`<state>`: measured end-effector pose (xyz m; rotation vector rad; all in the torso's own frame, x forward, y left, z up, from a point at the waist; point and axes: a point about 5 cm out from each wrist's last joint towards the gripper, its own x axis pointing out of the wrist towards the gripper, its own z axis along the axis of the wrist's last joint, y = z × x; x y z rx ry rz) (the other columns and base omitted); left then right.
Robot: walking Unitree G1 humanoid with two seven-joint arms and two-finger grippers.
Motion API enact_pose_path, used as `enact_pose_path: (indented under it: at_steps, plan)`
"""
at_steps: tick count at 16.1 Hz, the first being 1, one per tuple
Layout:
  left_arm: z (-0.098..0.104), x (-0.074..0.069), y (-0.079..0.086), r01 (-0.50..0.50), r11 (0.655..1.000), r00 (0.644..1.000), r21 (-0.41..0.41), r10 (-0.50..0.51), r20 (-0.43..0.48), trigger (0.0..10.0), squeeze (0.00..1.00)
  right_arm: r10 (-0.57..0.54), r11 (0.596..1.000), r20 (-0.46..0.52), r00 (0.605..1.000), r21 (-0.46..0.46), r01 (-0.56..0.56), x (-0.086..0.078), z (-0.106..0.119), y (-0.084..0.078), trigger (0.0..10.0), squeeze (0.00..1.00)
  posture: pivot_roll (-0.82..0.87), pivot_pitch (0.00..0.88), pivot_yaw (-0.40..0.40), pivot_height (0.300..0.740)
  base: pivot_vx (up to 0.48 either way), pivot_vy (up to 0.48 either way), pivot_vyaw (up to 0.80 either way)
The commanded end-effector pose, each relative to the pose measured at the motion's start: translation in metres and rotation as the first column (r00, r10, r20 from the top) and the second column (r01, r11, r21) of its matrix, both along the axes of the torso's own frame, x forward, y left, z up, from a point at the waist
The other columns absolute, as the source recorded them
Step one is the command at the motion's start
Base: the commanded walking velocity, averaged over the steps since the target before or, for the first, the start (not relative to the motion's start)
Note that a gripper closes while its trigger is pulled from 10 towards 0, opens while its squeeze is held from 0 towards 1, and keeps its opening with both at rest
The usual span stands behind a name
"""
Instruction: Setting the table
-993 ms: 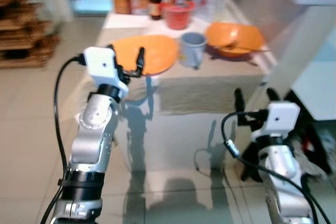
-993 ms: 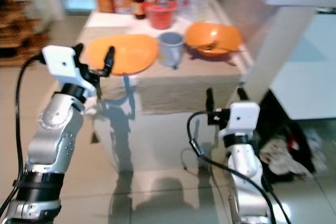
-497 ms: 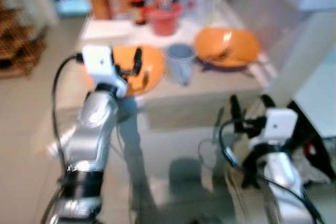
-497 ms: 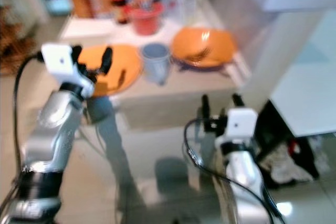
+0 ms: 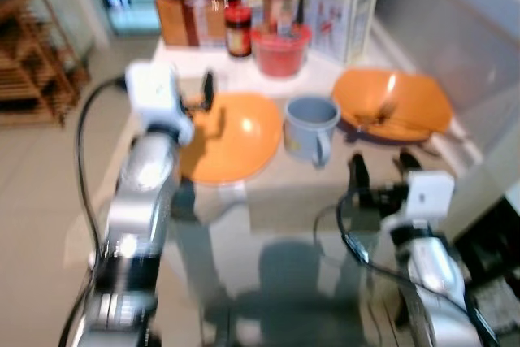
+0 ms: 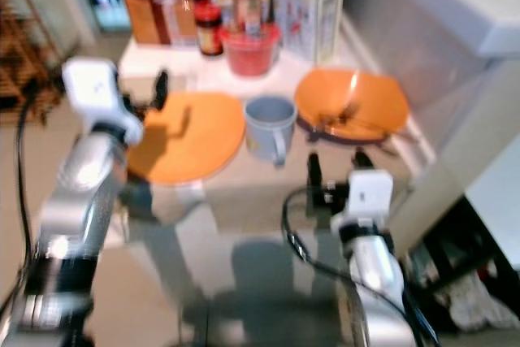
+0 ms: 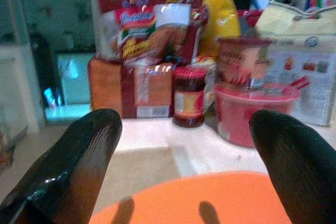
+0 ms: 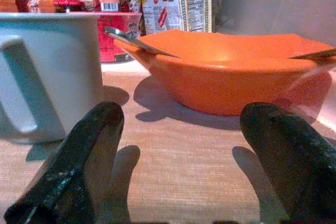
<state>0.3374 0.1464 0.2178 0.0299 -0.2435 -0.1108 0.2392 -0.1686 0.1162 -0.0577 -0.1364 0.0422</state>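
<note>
Hovering over the orange plate's near-left edge, left pincer fingers spread apart, holding nothing. Right pincer low at the surface's near edge, fingers also apart, facing the orange bowl with spoon. Pale blue mug stands between plate and bowl. Jars and packets crowd the far side.

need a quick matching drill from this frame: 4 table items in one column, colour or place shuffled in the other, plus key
Items:
1. plate
2. mug
3. bowl
4. small jar

Descriptions:
A. light blue, handle toward the robot
B. dark with a red lid, at the back among the food packs
C. flat and orange, beneath the left gripper
D. orange, utensil resting in it, ahead of the right gripper

Pairs: 1-C, 2-A, 3-D, 4-B
</note>
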Motion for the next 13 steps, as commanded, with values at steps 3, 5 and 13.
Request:
enact_pose_path:
  at_steps: [3,5,13]
  plan:
    - [0.0,0.032,0.024,-0.015,0.999,0.982,-0.044,0.007,-0.189,10.0,0.0,0.009,1.0,-0.025,1.0,0.008,-0.009,0.0,-0.004,0.002,10.0,0.0,-0.09,0.0,0.024,0.74,0.0,0.0,0.0]
    - [0.001,0.041,0.041,-0.063,0.996,0.967,-0.057,0.047,-0.251,10.0,0.0,0.004,1.0,-0.03,1.0,0.011,-0.004,-0.001,-0.005,0.002,10.0,0.0,-0.09,0.0,0.031,0.74,0.0,0.0,0.0]
    - [-0.023,0.046,0.096,-0.168,0.937,0.831,-0.305,-0.031,-0.555,10.0,0.0,0.0,0.999,-0.081,0.997,0.043,0.003,-0.007,-0.014,-0.001,10.0,0.0,-0.08,0.0,0.027,0.74,0.0,0.0,0.0]
